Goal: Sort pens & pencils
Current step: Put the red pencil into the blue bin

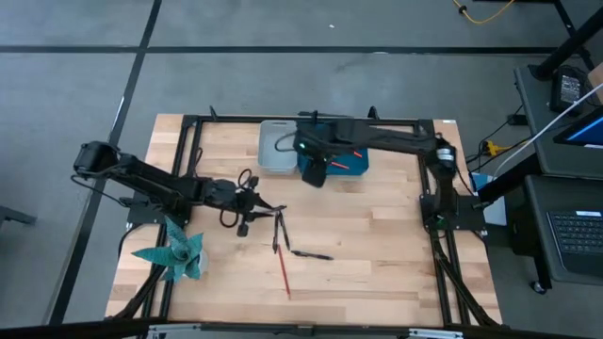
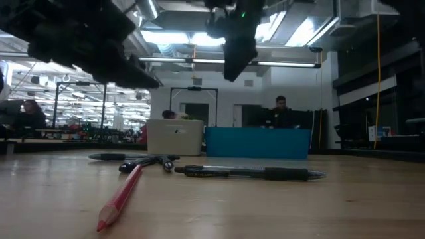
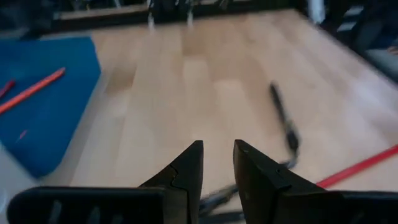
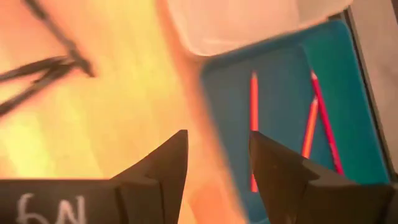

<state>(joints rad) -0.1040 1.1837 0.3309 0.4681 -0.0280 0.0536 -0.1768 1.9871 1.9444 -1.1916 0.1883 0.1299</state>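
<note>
From above, the wooden table [image 1: 377, 235] carries a white bin [image 1: 275, 151] and a blue bin [image 1: 347, 162] side by side near its far edge, with the right gripper [image 1: 316, 175] hovering over the blue bin's near left corner. The left gripper [image 1: 267, 209] reaches in from the left toward the cluster of black pens [image 1: 280, 231], and one red pencil [image 1: 285, 275] lies just nearer the front edge; the table to the right of the bins and pens is bare wood. At table level, that pencil [image 2: 123, 196] points toward the camera, a pen [image 2: 249, 172] lies crosswise behind it, and the right gripper [image 2: 239, 53] hangs well above the bins. The left wrist view shows the left gripper [image 3: 217, 163] with its fingers slightly apart, holding nothing, pens [image 3: 283, 121] just ahead. The right wrist view shows the right gripper [image 4: 217, 158] with fingers spread and empty, above three pencils [image 4: 311, 124] lying inside the blue bin [image 4: 280, 74].
</note>
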